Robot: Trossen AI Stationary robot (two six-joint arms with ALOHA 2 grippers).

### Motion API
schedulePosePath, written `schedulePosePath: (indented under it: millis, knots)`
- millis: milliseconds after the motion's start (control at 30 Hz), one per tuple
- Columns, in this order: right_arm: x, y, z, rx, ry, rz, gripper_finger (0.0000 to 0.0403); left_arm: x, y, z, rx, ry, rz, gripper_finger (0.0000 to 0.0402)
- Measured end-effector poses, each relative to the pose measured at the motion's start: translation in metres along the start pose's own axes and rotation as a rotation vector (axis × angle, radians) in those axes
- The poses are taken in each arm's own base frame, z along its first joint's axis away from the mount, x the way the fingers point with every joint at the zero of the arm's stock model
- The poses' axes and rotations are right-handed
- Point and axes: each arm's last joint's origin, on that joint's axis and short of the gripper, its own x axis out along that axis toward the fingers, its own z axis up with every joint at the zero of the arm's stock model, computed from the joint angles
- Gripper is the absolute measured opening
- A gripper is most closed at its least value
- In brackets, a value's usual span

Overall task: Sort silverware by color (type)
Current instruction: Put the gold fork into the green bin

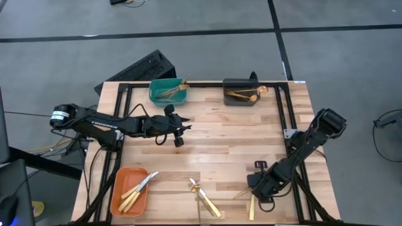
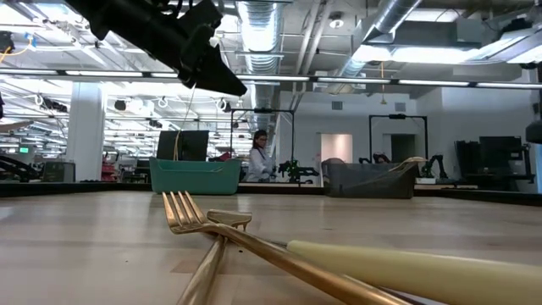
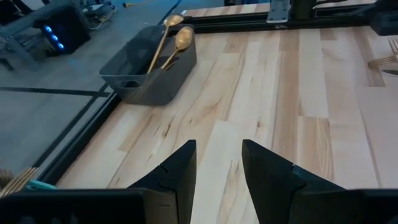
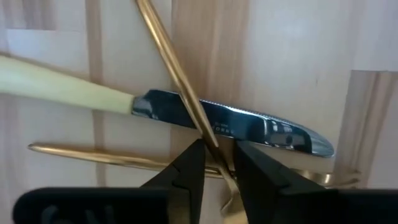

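Slim gold silverware lies in two small heaps near the table's near edge: a fork and another piece (image 1: pixel 205 197), and a heap (image 1: pixel 250 201) under my right gripper (image 1: pixel 256 187). The right wrist view shows that heap: a knife (image 4: pixel 236 127) with a cream handle and silver blade, a gold stem (image 4: pixel 177 74) crossing over it, and a second gold piece (image 4: pixel 87 152) beneath. My right gripper (image 4: pixel 219 163) is closing on the crossing stem. My left gripper (image 1: pixel 178 137) (image 3: pixel 219 155) hovers open and empty above the table's middle, left of centre. My right gripper has the slim gold stem (image 4: pixel 211 140) between its two parted fingers, where the stem crosses the knife's blade. The fingers come from above, pointing down, and lie across the stem. The piece rests on the knife and the table; whether it is a fork or a spoon I cannot tell.
Along the far edge stand a teal bin (image 1: pixel 167 91) with gold forks and a dark grey bin (image 1: pixel 240 94) with gold spoons. An orange bin (image 1: pixel 129 191) with knives sits at the near left corner. A black frame (image 1: pixel 286 113) borders the table. Bare wood lies between the arms.
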Motion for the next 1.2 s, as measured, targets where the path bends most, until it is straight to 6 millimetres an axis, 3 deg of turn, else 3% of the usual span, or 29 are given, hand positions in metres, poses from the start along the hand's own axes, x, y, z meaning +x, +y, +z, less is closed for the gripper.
schedulePosePath:
  millis: [133,233,300,467,600,700,900,1033,1200]
  knots:
    - [-0.001,-0.006,0.002,0.039,0.039,-0.034,0.0072,0.000,0.000,0.000,-0.012,0.003,0.000,0.0116]
    - [-0.015,-0.012,0.005,0.056,0.057,-0.050,0.0033,0.000,0.000,-0.001,-0.012,0.007,-0.001,0.0116]
    - [-0.029,-0.017,0.009,0.033,0.034,-0.076,0.0031,0.000,0.000,-0.001,-0.020,0.006,-0.001,0.0116]
    - [-0.062,-0.032,0.024,-0.025,-0.266,-0.252,0.0032,0.000,0.000,0.001,-0.053,-0.014,-0.002,0.0116]
    - [-0.072,-0.054,0.043,-0.003,-0.471,-0.510,0.0038,0.007,-0.003,-0.001,-0.071,-0.013,-0.004,0.0116]
    - [-0.067,-0.076,0.059,0.067,-0.481,-0.599,0.0035,0.018,-0.008,-0.001,-0.062,-0.057,-0.025,0.0116]
    - [-0.051,-0.124,0.088,0.273,-0.430,-0.515,0.0036,0.036,-0.023,0.000,0.094,-0.174,-0.091,0.0116]
    - [-0.049,-0.153,0.094,0.413,-0.377,-0.385,0.0037,0.044,-0.036,-0.004,0.258,-0.207,-0.084,0.0116]
    - [-0.055,-0.169,0.102,0.490,-0.442,-0.286,0.0037,0.065,-0.054,-0.011,0.466,-0.158,-0.068,0.0116]
